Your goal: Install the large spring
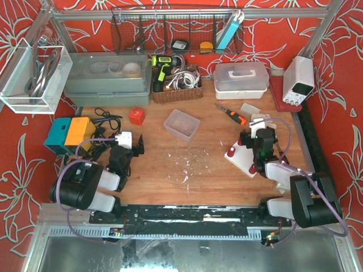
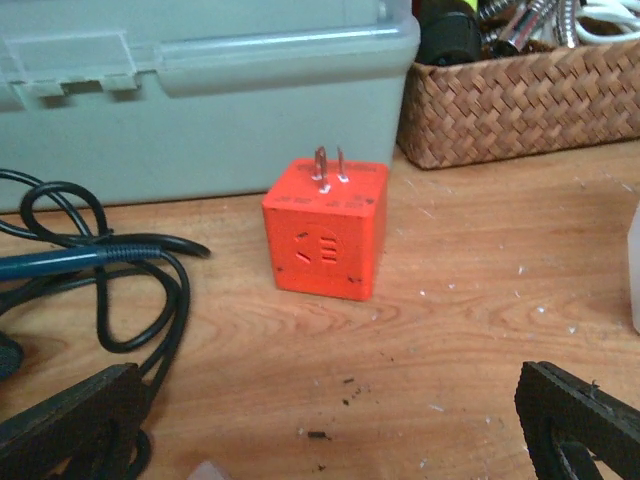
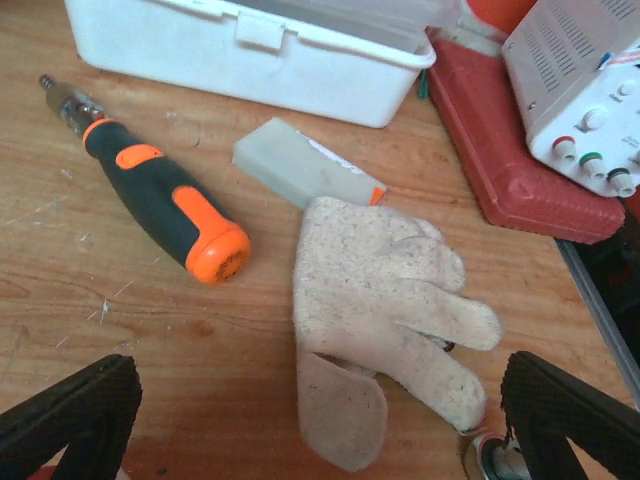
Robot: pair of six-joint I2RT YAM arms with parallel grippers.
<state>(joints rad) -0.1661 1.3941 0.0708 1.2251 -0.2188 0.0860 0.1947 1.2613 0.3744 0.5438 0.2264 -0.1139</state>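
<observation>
Wooden table [image 1: 210,170] flecked with white shavings, backed by red floral walls [image 1: 349,85], with a clear plastic tray [image 1: 181,124] mid-table. Left of the tray sits a red plug cube [image 2: 325,230], prongs up. Right of the tray lie an orange-handled screwdriver [image 3: 160,200] and a work glove [image 3: 380,300]. Left gripper [image 2: 330,430] and right gripper [image 3: 320,420] have jaws spread, pinching nothing. The large spring cannot be made out.

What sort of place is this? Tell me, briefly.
Probably a workshop bench: a screwdriver on the wooden table, a bench power supply at its right edge, a wire tool rack behind.
</observation>
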